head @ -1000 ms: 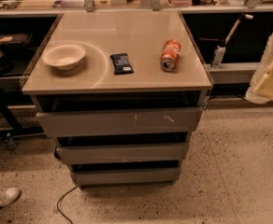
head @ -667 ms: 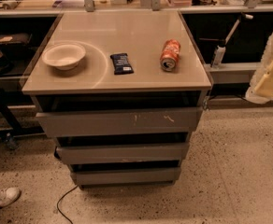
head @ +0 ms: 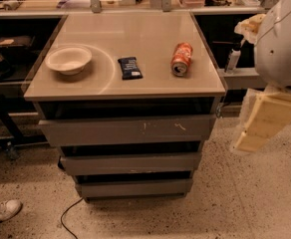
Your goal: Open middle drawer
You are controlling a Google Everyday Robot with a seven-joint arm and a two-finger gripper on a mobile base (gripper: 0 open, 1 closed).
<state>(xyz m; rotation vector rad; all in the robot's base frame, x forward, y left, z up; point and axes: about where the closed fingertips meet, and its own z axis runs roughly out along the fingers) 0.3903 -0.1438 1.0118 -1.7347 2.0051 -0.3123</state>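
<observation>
The middle drawer [head: 130,163] is the flat grey handleless front between the larger scuffed top front [head: 128,129] and the narrow bottom front [head: 134,187] of the cabinet. It sits nearly flush, with a dark gap above it. My gripper [head: 249,137] is a cream-coloured piece hanging below the white arm housing [head: 284,44] at the right edge of the camera view. It is to the right of the cabinet, well above the cabinet top and the drawer fronts, and apart from them.
On the cabinet top [head: 150,86] are a white bowl [head: 68,59], a dark snack packet [head: 129,67] and an orange soda can [head: 182,59] lying on its side. A cable [head: 68,215] and a shoe [head: 3,210] lie on the speckled floor at left. Cluttered benches stand behind.
The arm and gripper have come down and leftward into view at the right, nearer the cabinet's side. The drawers and the objects on top have not moved.
</observation>
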